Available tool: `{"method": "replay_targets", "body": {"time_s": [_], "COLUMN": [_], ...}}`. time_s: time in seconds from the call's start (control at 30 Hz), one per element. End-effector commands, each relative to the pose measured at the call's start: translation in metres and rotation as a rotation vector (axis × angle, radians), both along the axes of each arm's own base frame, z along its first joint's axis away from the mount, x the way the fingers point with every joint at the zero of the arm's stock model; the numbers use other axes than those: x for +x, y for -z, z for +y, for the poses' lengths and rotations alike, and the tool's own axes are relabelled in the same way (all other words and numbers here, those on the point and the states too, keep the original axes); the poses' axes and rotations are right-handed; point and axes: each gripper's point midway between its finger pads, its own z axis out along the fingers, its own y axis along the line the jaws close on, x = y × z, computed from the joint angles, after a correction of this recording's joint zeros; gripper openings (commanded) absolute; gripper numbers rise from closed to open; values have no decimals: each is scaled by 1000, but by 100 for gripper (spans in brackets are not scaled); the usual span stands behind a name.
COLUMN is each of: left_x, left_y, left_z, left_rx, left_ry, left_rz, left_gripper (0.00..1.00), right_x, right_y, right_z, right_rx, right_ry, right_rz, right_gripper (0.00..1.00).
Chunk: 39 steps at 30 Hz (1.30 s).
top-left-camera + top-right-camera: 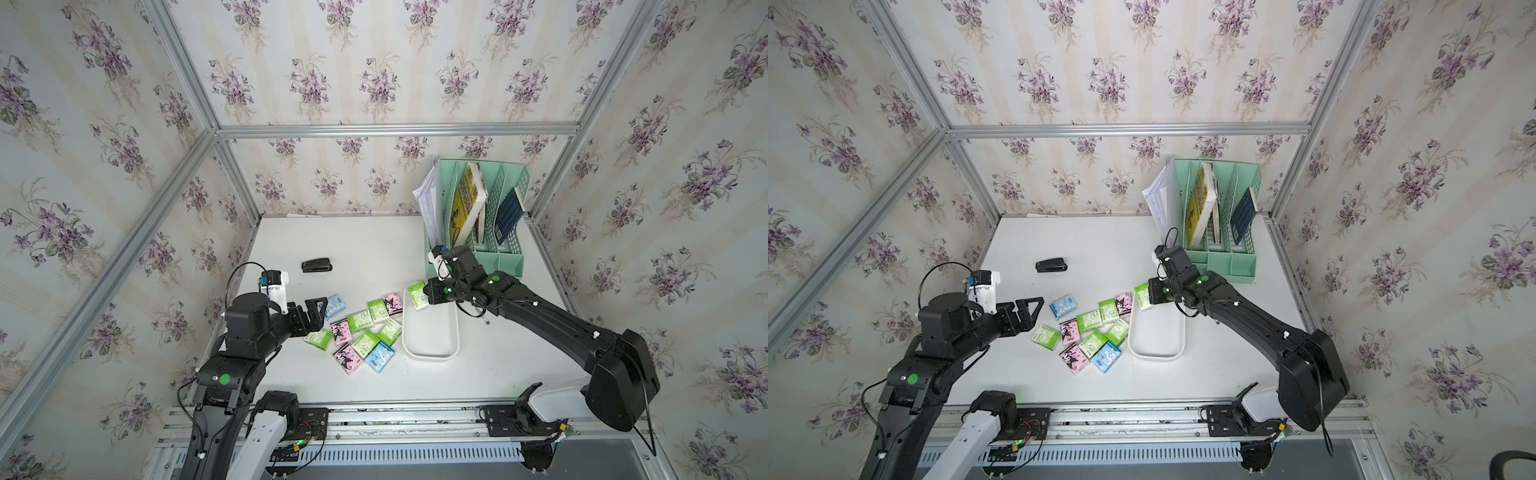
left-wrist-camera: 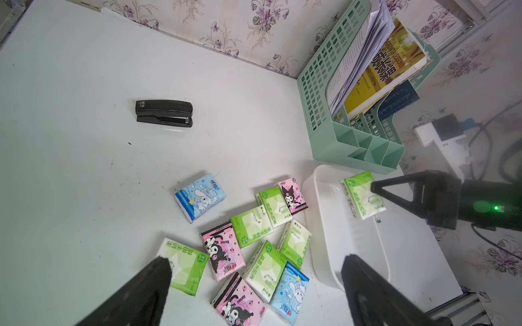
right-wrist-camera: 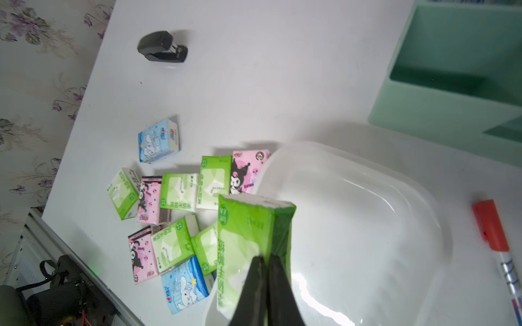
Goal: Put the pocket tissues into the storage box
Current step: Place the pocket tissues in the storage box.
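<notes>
We held a green tissue pack (image 3: 248, 234) pinched in our right gripper (image 3: 267, 259) over the white box (image 3: 353, 180); our left gripper (image 2: 257, 261) gaped apart.

The counter (image 1: 365, 249) is white, like the storage box (image 1: 432, 332). The pocket tissues (image 1: 359, 321) are light green packs (image 1: 365, 343), pink packs (image 1: 347, 359) with a dark cartoon figure, and blue packs (image 1: 381, 357) with a white one. The stapler (image 1: 316, 265) is black. The far organizer (image 1: 505, 259) is mint green and holds a yellow book (image 1: 463, 203) and a dark blue book (image 1: 508, 216). The walls (image 1: 374, 62) show purple flowers on pale stripes.
</notes>
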Motion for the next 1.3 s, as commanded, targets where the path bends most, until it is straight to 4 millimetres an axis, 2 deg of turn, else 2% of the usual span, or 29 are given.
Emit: {"method": "replay_targets", "body": {"time_s": [0.0,0.13,0.3,0.7,1.07,1.27], "left_x": [3,-2,-5,-3,1,0], "left_y": [-6,-8,-6,-14,-11,-20], "left_z": [-3,1,2,3,2,1], "left_rx": [-22,-13,-11,-15,-8,-3], "left_ry": [6,-10,-14,-28,-17,-10], "left_rz": [-22,-31,-28,-55,-43,-58], "left_gripper": [99,99,99,99,99,99], "right_x": [-2,1,17,44,49,48], "right_y": [15,35,38,67,84,93], "right_z": [-1,-9,-13,-1,10,17], "right_rx": [54,62,54,45,68,81], "right_ry": [72,165,230,262,273,276], "right_rz": [43,54,24,69,113,134], "right_gripper": [0,0,0,0,0,0]}}
